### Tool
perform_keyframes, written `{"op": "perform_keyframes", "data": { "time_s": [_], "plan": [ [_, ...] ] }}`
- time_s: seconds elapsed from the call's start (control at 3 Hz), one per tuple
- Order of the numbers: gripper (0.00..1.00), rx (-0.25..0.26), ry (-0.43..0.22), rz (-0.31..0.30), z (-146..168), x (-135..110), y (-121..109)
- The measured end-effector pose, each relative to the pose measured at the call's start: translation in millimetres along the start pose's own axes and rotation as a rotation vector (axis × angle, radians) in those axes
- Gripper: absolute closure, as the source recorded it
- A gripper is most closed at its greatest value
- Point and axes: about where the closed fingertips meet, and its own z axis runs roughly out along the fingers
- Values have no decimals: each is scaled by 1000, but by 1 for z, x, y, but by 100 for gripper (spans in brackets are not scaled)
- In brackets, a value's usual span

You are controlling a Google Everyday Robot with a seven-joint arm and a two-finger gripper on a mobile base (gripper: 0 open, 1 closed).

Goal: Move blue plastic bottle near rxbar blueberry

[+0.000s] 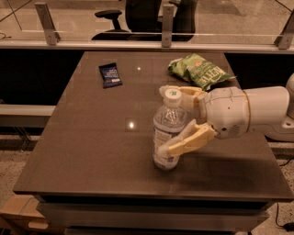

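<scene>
The blue plastic bottle stands upright on the brown table, right of centre near the front. It is clear with a white cap and a white-and-blue label. My gripper reaches in from the right and is open, with its cream fingers straddling the bottle. One finger sits behind the cap and the other crosses in front of the label. The rxbar blueberry, a small dark blue wrapper, lies flat at the table's back left, well away from the bottle.
A crinkled green chip bag lies at the back right, just behind my arm. A glass partition with metal posts runs behind the table. An office chair stands beyond it. The table's front edge is close below the bottle.
</scene>
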Motion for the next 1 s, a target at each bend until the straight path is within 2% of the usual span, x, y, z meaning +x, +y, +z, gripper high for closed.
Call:
{"op": "perform_keyframes", "data": {
  "time_s": [1.0],
  "plan": [
    [86,-12,3,-12,6,-6,4]
  ]
}}
